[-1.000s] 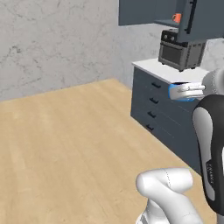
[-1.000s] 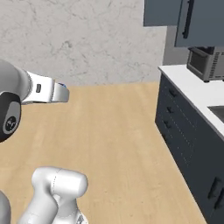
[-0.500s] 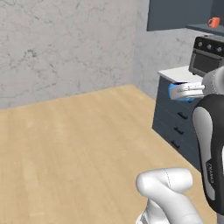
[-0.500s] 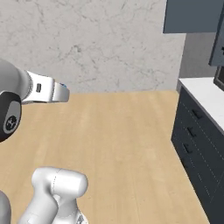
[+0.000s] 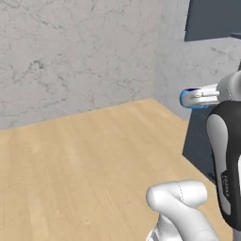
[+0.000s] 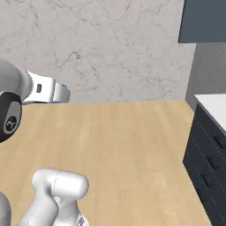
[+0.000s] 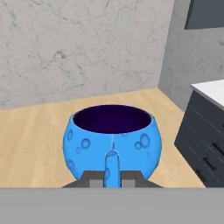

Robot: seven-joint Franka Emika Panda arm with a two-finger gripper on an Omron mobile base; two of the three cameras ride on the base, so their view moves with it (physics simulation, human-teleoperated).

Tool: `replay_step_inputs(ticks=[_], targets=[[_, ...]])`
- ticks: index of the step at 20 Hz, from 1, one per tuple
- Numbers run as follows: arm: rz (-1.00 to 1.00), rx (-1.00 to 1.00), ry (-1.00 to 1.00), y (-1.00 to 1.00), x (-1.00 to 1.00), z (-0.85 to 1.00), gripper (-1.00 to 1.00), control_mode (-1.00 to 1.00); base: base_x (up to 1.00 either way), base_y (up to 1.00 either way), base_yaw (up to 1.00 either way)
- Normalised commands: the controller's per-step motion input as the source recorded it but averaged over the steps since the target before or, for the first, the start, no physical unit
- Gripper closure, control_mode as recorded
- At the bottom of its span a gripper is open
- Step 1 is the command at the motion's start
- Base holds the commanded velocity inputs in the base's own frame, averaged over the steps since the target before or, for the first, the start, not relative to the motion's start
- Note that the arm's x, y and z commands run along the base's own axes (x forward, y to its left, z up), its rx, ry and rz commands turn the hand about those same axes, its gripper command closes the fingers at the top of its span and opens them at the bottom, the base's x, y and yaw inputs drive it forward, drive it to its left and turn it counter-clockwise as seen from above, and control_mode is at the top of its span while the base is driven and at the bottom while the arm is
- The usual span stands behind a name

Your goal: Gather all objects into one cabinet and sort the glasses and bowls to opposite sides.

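Base has swung left; cabinet [image 6: 205, 20] now at frame edge. Gripper [image 7: 112, 168] pinches blue mug handle, held above floor. Risk: thin handle grip may slip w/ further turning.

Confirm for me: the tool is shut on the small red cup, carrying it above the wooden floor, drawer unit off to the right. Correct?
Not quite: what the tool is shut on is the small blue mug with the dark inside, not a red cup, as the hand view shows. The rest holds: it is carried above the wooden floor, with the drawer unit to the right.
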Motion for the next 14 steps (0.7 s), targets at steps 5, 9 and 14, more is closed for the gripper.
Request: replay_step_inputs(ticks=[5,9,14], targets=[[0.0,0.0,0.0,0.0,0.0,0.0,1.0,1.0,0.84,0.01,-0.19],[0.0,0.0,0.0,0.0,0.0,0.0,1.0,1.0,0.7,0.0,-0.32],[0.0,0.0,0.0,0.0,0.0,0.0,1.0,1.0,0.62,0.0,-0.43]])
